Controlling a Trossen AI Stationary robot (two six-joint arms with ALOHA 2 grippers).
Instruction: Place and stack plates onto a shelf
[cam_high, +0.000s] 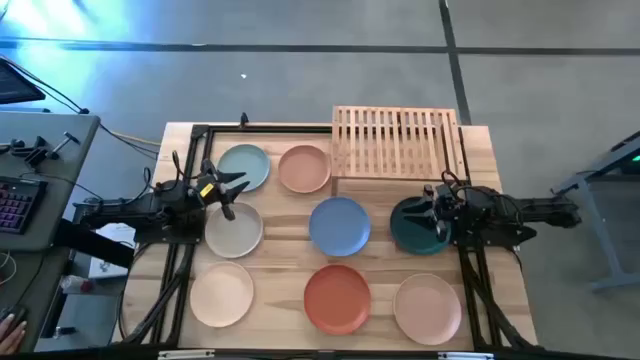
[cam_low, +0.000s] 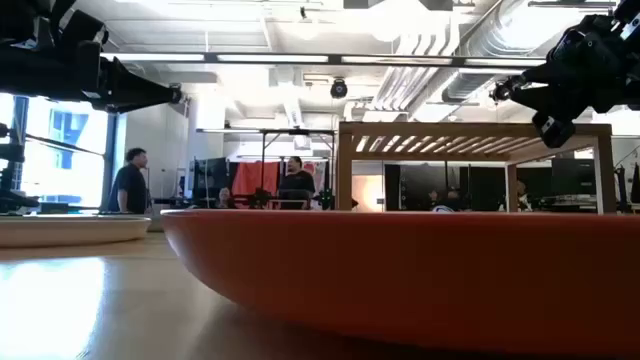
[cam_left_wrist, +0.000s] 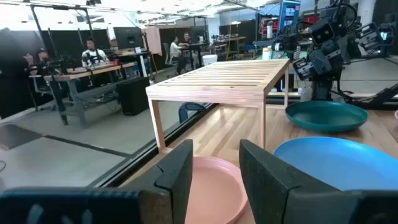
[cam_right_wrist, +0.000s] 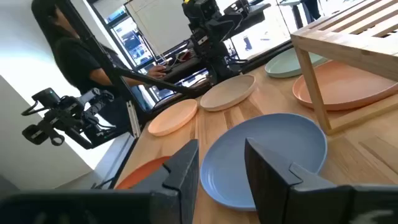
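Several round plates lie flat on the wooden table: pale teal (cam_high: 245, 165), peach (cam_high: 304, 168), grey-beige (cam_high: 233, 229), blue (cam_high: 340, 225), dark green (cam_high: 420, 228), cream (cam_high: 222, 293), terracotta (cam_high: 337, 298) and pink (cam_high: 427, 307). The slatted wooden shelf (cam_high: 397, 142) stands on its legs at the far right, with nothing on top. My left gripper (cam_high: 232, 190) hovers open between the teal and grey-beige plates, pointing toward the peach plate (cam_left_wrist: 214, 190). My right gripper (cam_high: 428, 208) hovers open above the dark green plate (cam_left_wrist: 326, 115), facing the blue plate (cam_right_wrist: 267, 155).
Black frame rails (cam_high: 180, 250) run along the table's left and right sides under the arms. A grey desk with a keyboard (cam_high: 15, 205) stands off the table's left edge. People (cam_low: 130, 185) sit and stand in the room beyond the far edge.
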